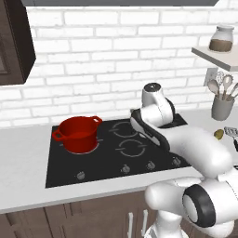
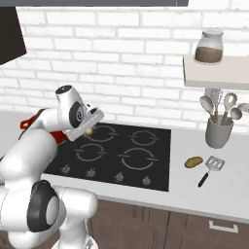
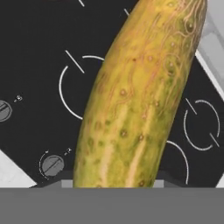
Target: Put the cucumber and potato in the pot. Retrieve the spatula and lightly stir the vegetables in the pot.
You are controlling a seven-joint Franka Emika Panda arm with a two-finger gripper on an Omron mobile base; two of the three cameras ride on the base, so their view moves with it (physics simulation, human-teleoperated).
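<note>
Meanwhile, red pot sits empty — gripper clamps cucumber.

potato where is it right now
The potato lies on the counter right of the stove in the right base view, beside the spatula, in front of the utensil cup.

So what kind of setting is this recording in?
A rendered home kitchen, by the look of it: a black five-burner cooktop set into a pale counter, a white brick backsplash behind it, and a red pot on one burner.
</note>
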